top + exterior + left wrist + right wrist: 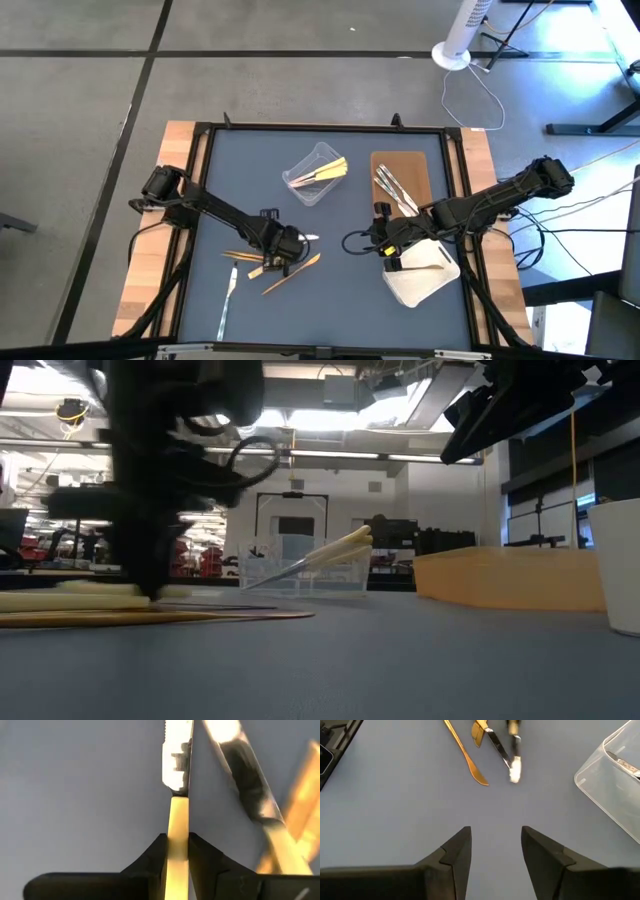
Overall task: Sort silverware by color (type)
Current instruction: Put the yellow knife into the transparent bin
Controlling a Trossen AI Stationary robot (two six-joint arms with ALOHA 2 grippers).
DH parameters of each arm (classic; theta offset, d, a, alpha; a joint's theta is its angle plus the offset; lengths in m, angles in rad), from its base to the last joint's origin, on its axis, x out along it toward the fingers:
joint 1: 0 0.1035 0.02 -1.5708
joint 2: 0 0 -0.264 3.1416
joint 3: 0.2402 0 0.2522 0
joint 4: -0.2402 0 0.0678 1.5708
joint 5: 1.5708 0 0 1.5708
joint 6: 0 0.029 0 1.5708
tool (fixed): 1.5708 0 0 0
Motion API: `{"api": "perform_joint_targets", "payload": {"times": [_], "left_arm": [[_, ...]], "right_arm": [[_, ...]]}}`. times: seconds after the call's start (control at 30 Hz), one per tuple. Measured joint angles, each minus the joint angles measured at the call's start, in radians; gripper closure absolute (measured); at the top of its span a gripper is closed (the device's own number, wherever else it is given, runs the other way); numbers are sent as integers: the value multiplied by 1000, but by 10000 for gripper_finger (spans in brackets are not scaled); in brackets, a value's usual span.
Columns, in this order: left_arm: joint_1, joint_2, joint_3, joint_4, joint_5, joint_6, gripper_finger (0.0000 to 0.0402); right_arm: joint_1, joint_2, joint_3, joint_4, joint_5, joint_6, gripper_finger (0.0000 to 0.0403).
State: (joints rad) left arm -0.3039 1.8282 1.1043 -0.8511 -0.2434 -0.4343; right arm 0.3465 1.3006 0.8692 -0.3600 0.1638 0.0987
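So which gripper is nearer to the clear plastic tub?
Left, narrowly. The left gripper works below-left of the clear plastic tub; the right gripper hovers below-right, near the white tray.

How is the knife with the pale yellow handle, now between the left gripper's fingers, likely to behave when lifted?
The knife looks thin and straight, so it is probably stiff and light. The left gripper has closed on its narrow handle, with the shiny blade reaching well past the fingers, so it may pivot in the grip. The handle looks smooth and might slip.
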Motion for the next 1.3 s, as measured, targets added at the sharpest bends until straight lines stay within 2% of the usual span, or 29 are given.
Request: {"api": "perform_joint_targets", "payload": {"times": [0.47, 0.73, 1.0, 1.3], "left_arm": [[44, -4, 198, -22, -226, -27, 349], [44, -7, 254, -4, -400, -27, 349], [44, -8, 254, 207, -433, 82, 349], [71, -8, 254, 496, -433, 225, 348]], "right_arm": [[0, -11, 0, -6, 36, 0, 243], [0, -142, 0, -66, 37, 10, 243], [0, -302, 0, -145, 179, 12, 243], [0, -357, 0, -172, 254, 12, 243]]}}
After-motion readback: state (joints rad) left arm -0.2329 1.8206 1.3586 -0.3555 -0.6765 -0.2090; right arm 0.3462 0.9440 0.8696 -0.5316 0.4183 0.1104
